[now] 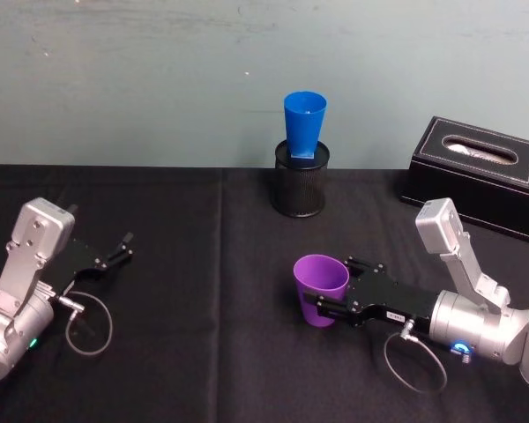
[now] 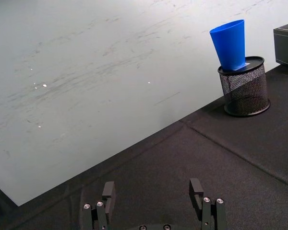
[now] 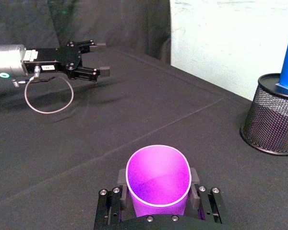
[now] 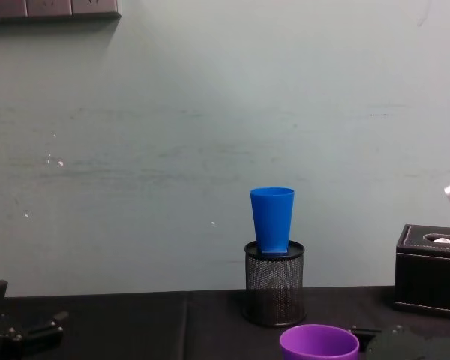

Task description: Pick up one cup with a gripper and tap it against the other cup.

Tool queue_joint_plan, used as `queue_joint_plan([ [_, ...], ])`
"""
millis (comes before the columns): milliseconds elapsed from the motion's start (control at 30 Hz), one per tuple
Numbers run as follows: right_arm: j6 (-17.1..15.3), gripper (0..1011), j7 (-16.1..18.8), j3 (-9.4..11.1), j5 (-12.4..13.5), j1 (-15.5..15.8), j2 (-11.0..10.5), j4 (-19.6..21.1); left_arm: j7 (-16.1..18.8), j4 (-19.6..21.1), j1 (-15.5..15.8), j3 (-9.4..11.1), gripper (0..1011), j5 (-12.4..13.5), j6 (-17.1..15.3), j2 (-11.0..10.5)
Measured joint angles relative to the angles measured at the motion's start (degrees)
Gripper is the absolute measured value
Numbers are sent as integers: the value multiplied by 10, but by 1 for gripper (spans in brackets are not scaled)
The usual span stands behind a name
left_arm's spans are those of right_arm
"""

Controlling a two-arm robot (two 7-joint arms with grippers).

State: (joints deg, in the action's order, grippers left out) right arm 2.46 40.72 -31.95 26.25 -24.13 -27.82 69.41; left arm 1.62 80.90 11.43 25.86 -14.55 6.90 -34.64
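Head view: right gripper [image 1: 322,308] lies low over the black tablecloth [image 1: 185,291], fingers pinching the purple cup [image 1: 320,288] on both sides of its lower wall, approx. mid-table and near the robot. Cup is upright, mouth up, maybe tilted a bit.

Handling, as a guess: thin plastic tumbler, so light, fairly stiff but the wall prob. flexes under a hard squeeze; smooth taper means it could slip upward out of the clamp. Low on the body, where it is held now, looks a sound place. Not fragile, so a tap should be OK.

Looks: plain purple, wide round rim, narrowing toward the base, empty inside, no handle or print.

Blue cup [image 1: 304,125] stands upright on top of a black wire-mesh pen holder [image 1: 301,183] at the back of the table, well apart from the purple one; perched high, likely easy to knock off. Black tissue box [image 1: 476,176] sits back right.

Left gripper [image 1: 115,249] rests idle at left, fingers spread, holding nothing.
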Motion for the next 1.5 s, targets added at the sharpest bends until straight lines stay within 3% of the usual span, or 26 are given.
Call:
queue_joint_plan([
  [400, 0, 726, 4, 0, 0, -1, 2, -5, 0, 0, 0, 0, 1011, 0, 0, 0],
  [767, 0, 1003, 4, 0, 0, -1, 1, -3, 0, 0, 0, 0, 1011, 0, 0, 0],
  [967, 0, 1004, 3, 0, 0, -1, 1, -3, 0, 0, 0, 0, 1011, 0, 0, 0],
  [1300, 15, 1004, 0, 32, 32, 17, -3, 36, 0, 0, 0, 0, 1011, 0, 0, 0],
  [1367, 11, 1004, -19, 42, 38, 23, -2, 48, 0, 0, 0, 0, 1011, 0, 0, 0],
  [1467, -2, 1004, -75, 56, 28, 36, 0, 72, 0, 0, 0, 0, 1011, 0, 0, 0],
  [1500, -12, 1004, -111, 64, 19, 43, 4, 84, 0, 0, 0, 0, 1011, 0, 0, 0],
])
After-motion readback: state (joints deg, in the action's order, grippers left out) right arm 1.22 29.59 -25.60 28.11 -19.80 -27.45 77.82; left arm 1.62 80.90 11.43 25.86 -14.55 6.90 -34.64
